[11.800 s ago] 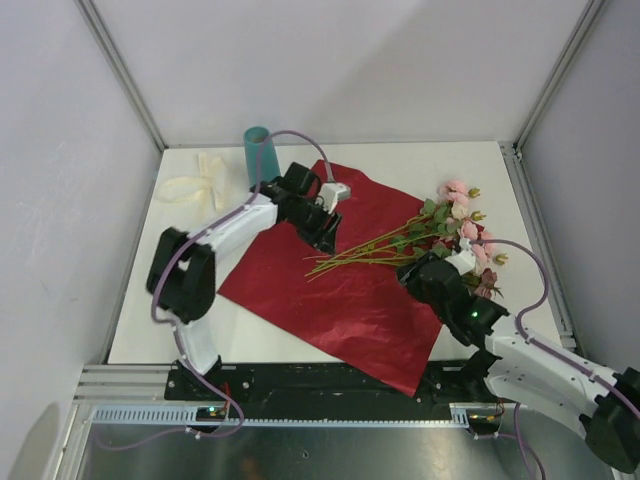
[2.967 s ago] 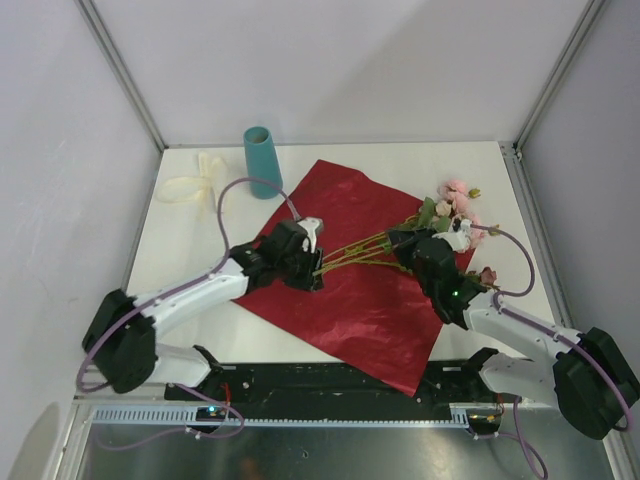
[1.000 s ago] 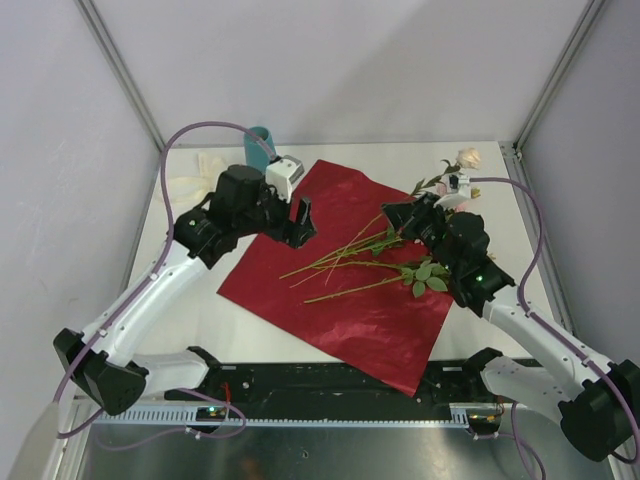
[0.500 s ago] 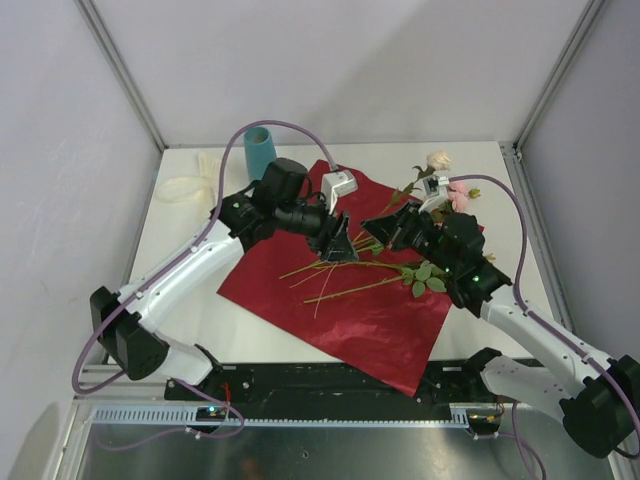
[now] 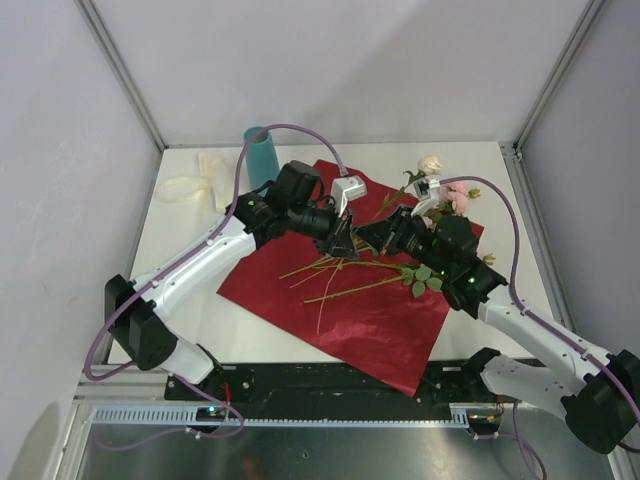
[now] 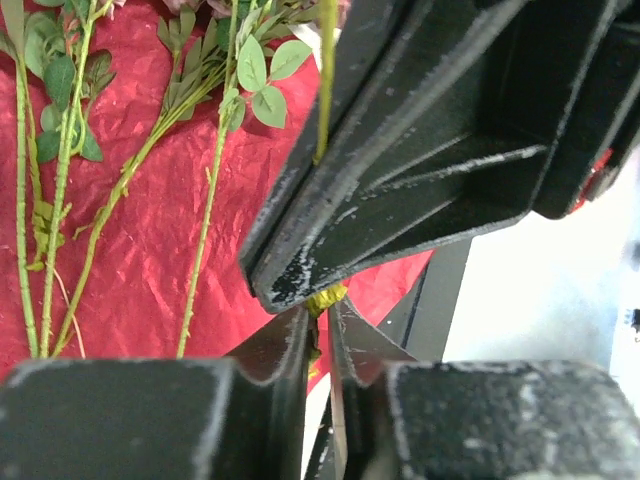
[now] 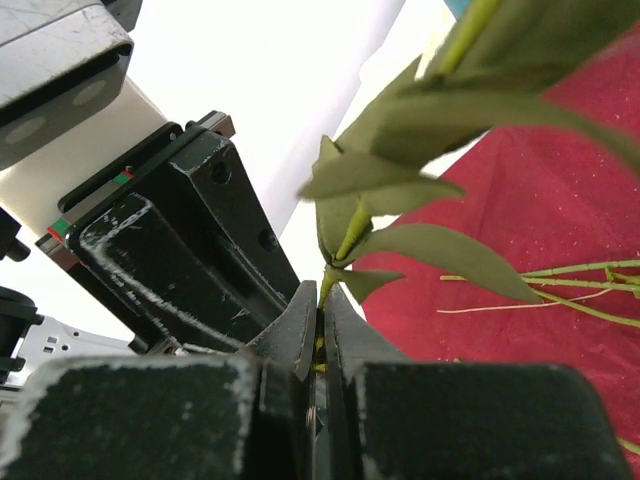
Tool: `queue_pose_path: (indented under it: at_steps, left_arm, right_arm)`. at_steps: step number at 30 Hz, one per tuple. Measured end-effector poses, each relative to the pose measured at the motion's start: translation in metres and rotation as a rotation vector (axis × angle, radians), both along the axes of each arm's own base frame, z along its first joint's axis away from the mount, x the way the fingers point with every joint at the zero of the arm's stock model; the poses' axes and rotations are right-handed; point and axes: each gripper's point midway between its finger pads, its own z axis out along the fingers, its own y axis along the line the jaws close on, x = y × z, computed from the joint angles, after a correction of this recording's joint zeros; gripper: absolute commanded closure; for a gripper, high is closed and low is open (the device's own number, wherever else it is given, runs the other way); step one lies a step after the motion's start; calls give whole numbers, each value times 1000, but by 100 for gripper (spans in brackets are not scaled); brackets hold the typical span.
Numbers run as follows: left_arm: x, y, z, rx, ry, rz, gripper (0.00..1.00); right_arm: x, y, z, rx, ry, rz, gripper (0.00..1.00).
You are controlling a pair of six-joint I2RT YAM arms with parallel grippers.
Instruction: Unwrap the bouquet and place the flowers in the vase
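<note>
Rising from low over the flower stems, the left gripper [image 5: 342, 243] has come to meet the right gripper [image 5: 375, 238] above the red paper [image 5: 350, 325]. Its fingers were wide a moment ago. Now they are almost closed, pinching the bottom tip of one rose [image 5: 430, 164]. The right gripper is squeezed tight on the same stem, holding it up. This looks like a hand-off towards the vase. The other flowers [image 5: 350, 287] lie on the paper.
</note>
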Motion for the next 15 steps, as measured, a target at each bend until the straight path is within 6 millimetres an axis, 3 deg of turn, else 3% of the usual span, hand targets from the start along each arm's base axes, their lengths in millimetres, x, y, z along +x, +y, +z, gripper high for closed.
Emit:
queue_pose_path:
  at_steps: [4, 11, 15]
  left_arm:
    - [4, 1, -2, 12, -10, 20, 99]
    - [14, 1, -1, 21, -53, 61, 100]
    - [27, 6, 6, 26, -117, 130, 100]
  right_arm:
    - [-1, 1, 1, 1, -1, 4, 94]
    - [2, -3, 2, 0, -3, -27, 36]
    - [-2, -12, 15, 19, -29, -57, 6]
